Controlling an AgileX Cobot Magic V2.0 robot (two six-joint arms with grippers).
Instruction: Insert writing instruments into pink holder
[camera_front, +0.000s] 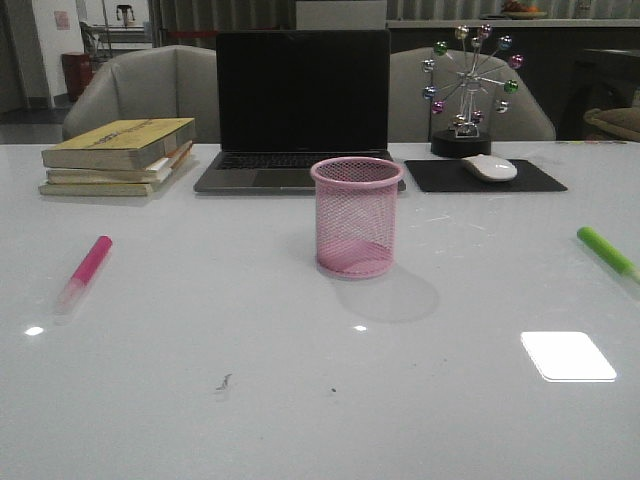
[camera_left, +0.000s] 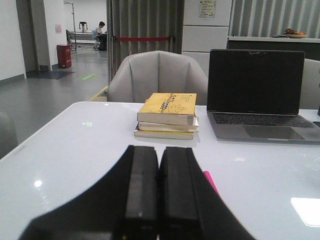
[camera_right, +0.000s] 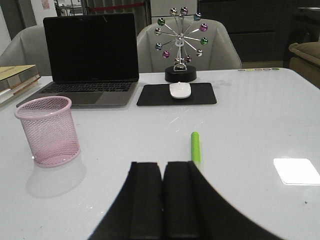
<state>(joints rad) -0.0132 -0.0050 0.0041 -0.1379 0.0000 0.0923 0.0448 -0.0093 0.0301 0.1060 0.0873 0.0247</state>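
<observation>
The pink holder stands upright and empty at the table's middle; it shows too in the right wrist view as the pink holder. The magenta marker lies on the table at the left, its tip peeking past my left gripper, which is part open with nothing in it. The lime green marker lies at the right edge; in the right wrist view the green marker runs just beyond my right gripper, part open and empty. Neither gripper appears in the front view.
Behind the holder sit a dark laptop, a stack of books at the back left, and a mouse on a black pad with a ferris-wheel ornament at the back right. Chairs stand beyond the table.
</observation>
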